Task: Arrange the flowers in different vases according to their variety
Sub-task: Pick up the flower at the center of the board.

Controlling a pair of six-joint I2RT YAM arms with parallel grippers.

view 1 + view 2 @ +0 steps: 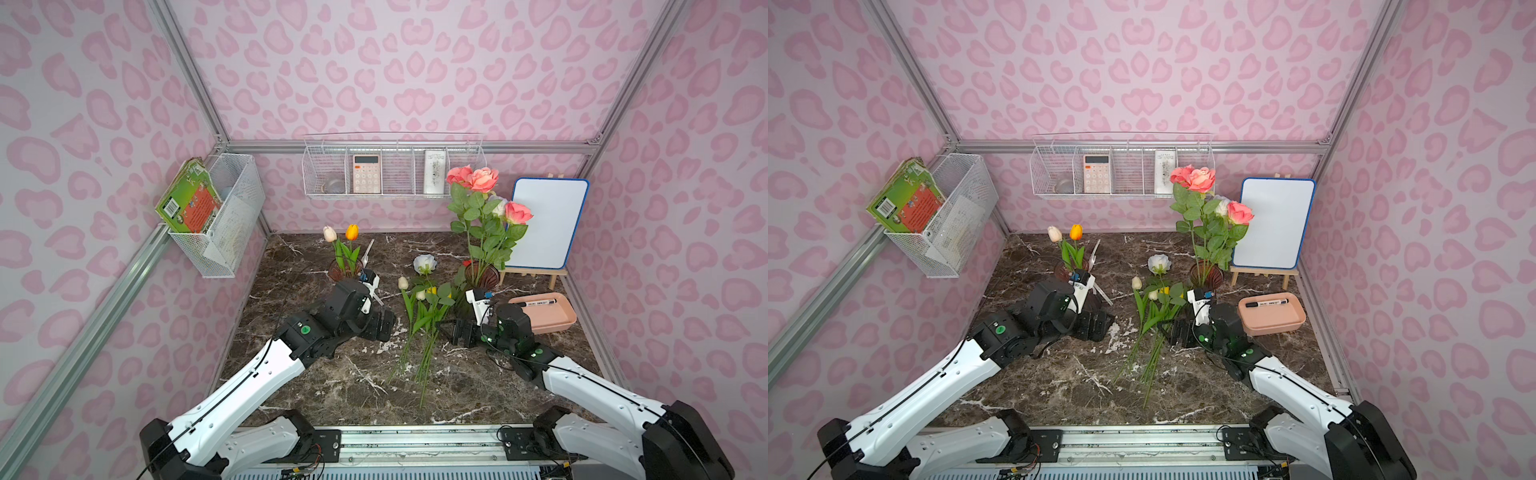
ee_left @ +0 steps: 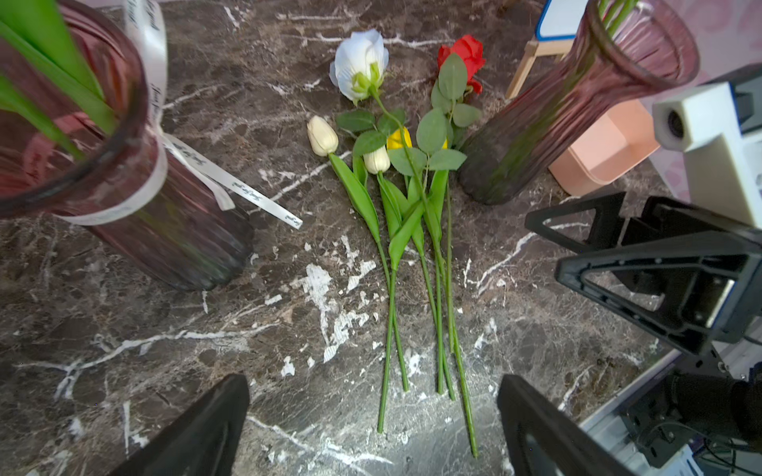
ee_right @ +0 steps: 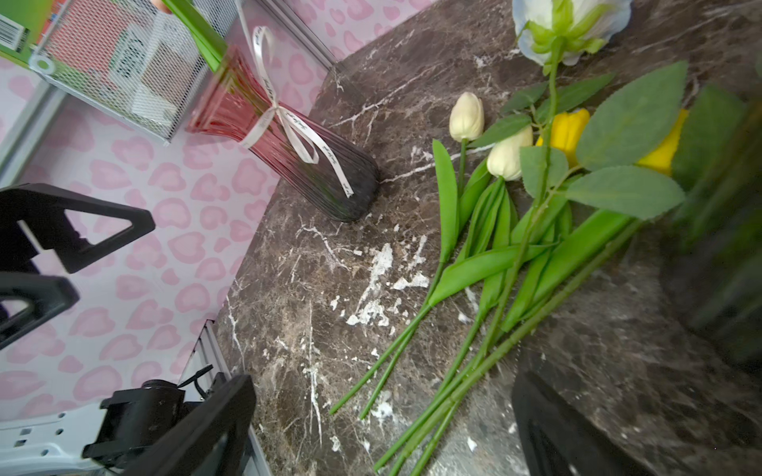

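Observation:
Several loose flowers (image 1: 424,303) lie mid-table: a white rose (image 2: 361,62), a red rose (image 2: 464,51), cream tulips (image 2: 322,136) and yellow tulips (image 2: 398,139), with their stems towards the front. The ribboned vase (image 1: 345,270) at the back left holds a cream and an orange tulip (image 1: 351,232). The other vase (image 1: 482,274) holds pink roses (image 1: 484,179). My left gripper (image 2: 373,383) hangs open just left of the pile, over the stem ends. My right gripper (image 3: 385,381) is open just right of the pile, low over the stems. Neither holds anything.
A whiteboard on a small easel (image 1: 548,224) stands at the back right. In front of it is a pink tray (image 1: 557,322) with a marker. Wire baskets hang on the back wall (image 1: 392,172) and the left wall (image 1: 228,220).

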